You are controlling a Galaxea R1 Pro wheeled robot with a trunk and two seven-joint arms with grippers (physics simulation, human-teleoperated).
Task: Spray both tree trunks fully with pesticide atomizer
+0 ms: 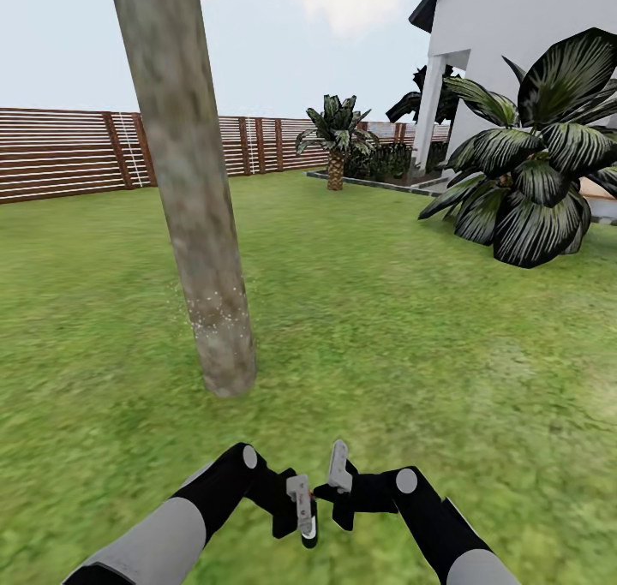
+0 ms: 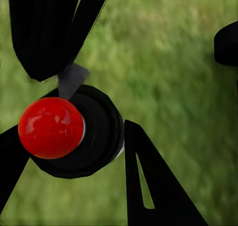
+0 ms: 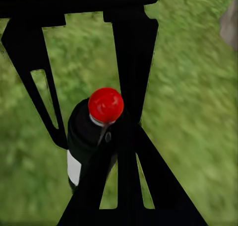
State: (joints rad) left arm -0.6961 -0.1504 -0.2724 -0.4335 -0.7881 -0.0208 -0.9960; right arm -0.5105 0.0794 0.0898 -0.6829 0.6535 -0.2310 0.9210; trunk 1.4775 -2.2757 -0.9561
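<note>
Left gripper: our left gripper (image 1: 302, 516) sits low in front of us, and its black fingers (image 2: 148, 186) are closed around the pesticide atomizer (image 2: 79, 134).
Right gripper: our right gripper (image 1: 341, 491) is just beside the left one, and we cannot tell if it is wide or narrow.
Atomizer: we count one, a dark bottle with a round red cap (image 3: 105, 105) and a white patch low on its side.
Where it is: in the right wrist view the atomizer (image 3: 87, 136) is just past our right fingers (image 3: 131, 52), above the grass.
Tree trunks: we count one thick grey-tan tree trunk (image 1: 193, 199), leaning a bit, ahead of us and to the left.
Pesticide: tiny white specks of pesticide (image 1: 210, 311) dot the low part of the trunk.
Other plants: we count one short palm (image 1: 336, 135) far off, and one big dark leafy plant (image 1: 536, 174) at the right.
Around us: green grass floor (image 1: 386, 328), a brown slat fence (image 1: 68, 152) and a white house (image 1: 514, 45).
Hard to see: the trunk's top is cut off, and in the head view the atomizer is almost hidden by the left gripper.
</note>
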